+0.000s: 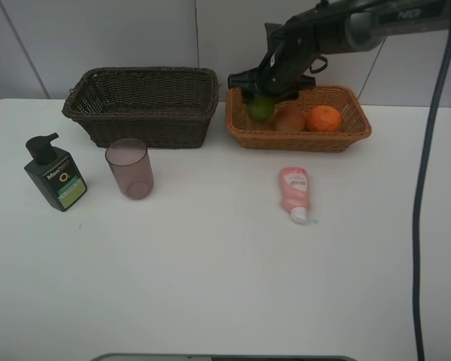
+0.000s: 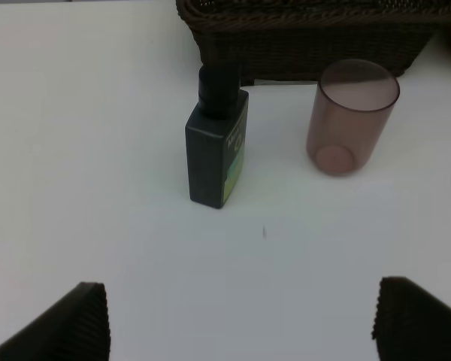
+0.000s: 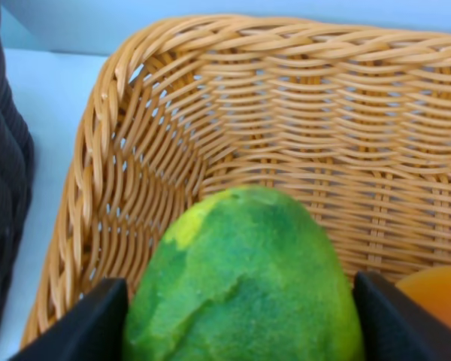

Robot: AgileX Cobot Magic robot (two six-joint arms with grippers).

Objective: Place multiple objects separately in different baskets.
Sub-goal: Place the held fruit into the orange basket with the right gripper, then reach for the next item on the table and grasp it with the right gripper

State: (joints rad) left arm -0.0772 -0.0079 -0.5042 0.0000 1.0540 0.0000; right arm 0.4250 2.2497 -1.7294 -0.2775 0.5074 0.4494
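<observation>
The dark basket [image 1: 143, 113] is woven of matt brown wicker, the tan basket [image 1: 301, 139] of smooth, faintly glossy cane. A smooth, slightly glossy skin is seen on the green fruit [image 3: 244, 278]. The cup [image 2: 351, 120] is made of smooth translucent plastic, the bottle [image 2: 214, 154] of matt dark plastic.

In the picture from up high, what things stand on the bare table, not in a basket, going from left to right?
dark green pump bottle → see-through mauve cup → pink squeeze tube
</observation>
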